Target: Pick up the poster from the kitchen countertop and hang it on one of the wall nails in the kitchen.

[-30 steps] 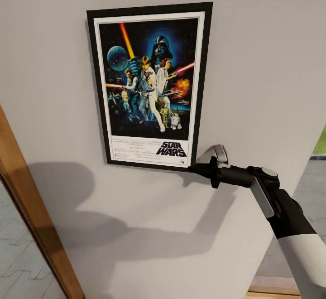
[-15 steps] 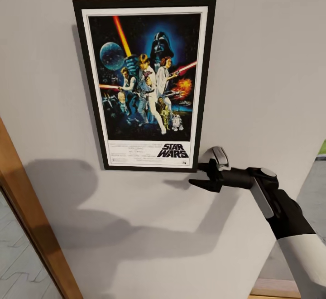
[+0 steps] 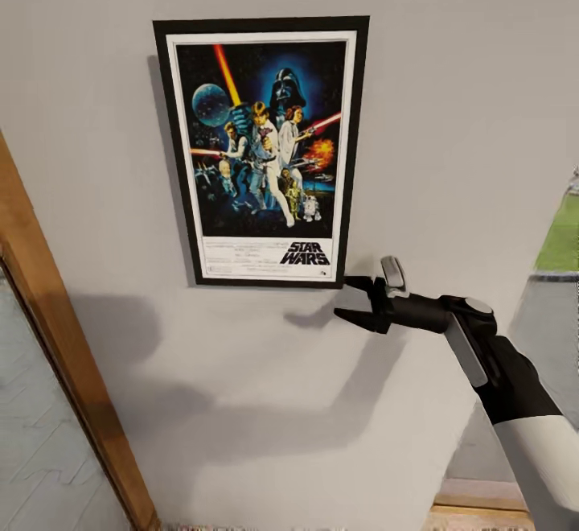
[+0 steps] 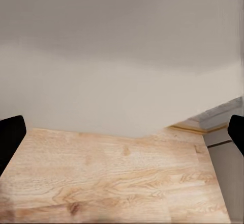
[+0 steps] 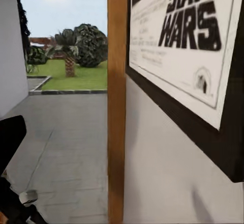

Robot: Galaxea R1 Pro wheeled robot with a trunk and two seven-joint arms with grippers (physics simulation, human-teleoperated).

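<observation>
The poster [image 3: 261, 149] hangs flat and upright on the pale grey wall [image 3: 458, 113], its black frame and "STAR WARS" logo plain in the head view. My right gripper [image 3: 344, 298] is open just below and right of the poster's lower right corner, apart from it and holding nothing. The right wrist view looks along the wall at that same corner of the poster [image 5: 188, 46], with one black finger [image 5: 9, 142] at the edge. My left gripper [image 4: 122, 135] is open over a wooden floor. The wall nail is hidden behind the poster. The kitchen countertop is out of view.
A wooden door frame [image 3: 56, 338] runs down the wall left of the poster, and shows as an upright post [image 5: 117, 102] in the right wrist view. Grass and trees [image 5: 66, 56] lie beyond a paved area. Light wooden floor [image 4: 117, 183] meets the wall below.
My right gripper was shut on the poster's lower right corner; it has opened, let go and drawn slightly away. The poster stays on the wall. The head view has shifted.
</observation>
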